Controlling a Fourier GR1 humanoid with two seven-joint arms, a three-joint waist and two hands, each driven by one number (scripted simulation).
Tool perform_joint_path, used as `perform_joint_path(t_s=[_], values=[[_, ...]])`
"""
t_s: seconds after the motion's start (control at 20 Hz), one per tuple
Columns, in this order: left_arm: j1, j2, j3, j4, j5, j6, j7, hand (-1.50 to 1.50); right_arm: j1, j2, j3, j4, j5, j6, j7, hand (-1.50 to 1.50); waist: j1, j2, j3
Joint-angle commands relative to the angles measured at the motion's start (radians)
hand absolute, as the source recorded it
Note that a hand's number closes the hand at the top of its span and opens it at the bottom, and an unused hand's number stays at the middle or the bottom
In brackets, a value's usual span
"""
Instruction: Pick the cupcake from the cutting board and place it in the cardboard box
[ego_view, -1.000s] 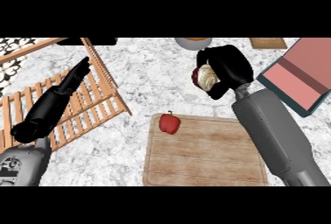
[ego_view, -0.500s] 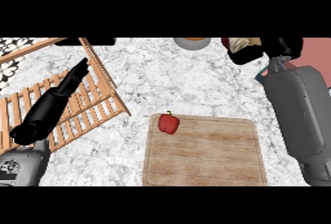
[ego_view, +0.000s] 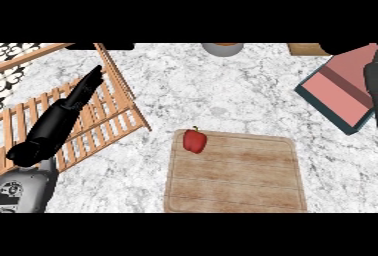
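The wooden cutting board (ego_view: 236, 175) lies at the lower middle of the counter, and no cupcake shows on it or anywhere else in view. The corner of a brown cardboard box (ego_view: 306, 48) peeks in at the top right edge. Just right of the box, a black patch of my right hand (ego_view: 347, 48) shows at the top edge. Its grey forearm (ego_view: 371, 80) runs down the right border. My left hand (ego_view: 70, 107) lies open over the wooden rack, fingers straight and pointing up and to the right.
A red bell pepper (ego_view: 195, 141) sits on the board's upper left corner. A slatted wooden rack (ego_view: 111, 120) fills the left side. A pink, teal-edged flat object (ego_view: 336, 90) lies at the right. A grey round vessel (ego_view: 222, 48) stands at the top middle.
My right hand, which held the cupcake above the board, has swung up and to the right until it is almost out of view. The left hand has not moved.
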Motion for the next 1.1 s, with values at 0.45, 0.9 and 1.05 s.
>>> perform_joint_path(t_s=[0.45, 0.9, 1.05], values=[[0.004, -0.004, 0.016, 0.079, 0.002, -0.024, -0.041, 0.00, -0.062, -0.250, -0.025, 0.461, 0.011, 0.284, -0.204, 1.50, 0.015, 0.015, -0.007], [-0.034, -0.041, 0.001, 0.077, -0.017, 0.004, 0.007, 0.00, -0.071, -0.308, 0.020, 0.635, 0.051, 0.447, -0.390, -1.50, 0.022, 0.017, -0.006], [-0.040, -0.059, -0.028, 0.067, -0.040, 0.011, 0.017, 0.00, -0.100, -0.316, -0.024, 0.645, 0.008, 0.440, -0.484, -1.50, 0.025, 0.018, -0.005]])
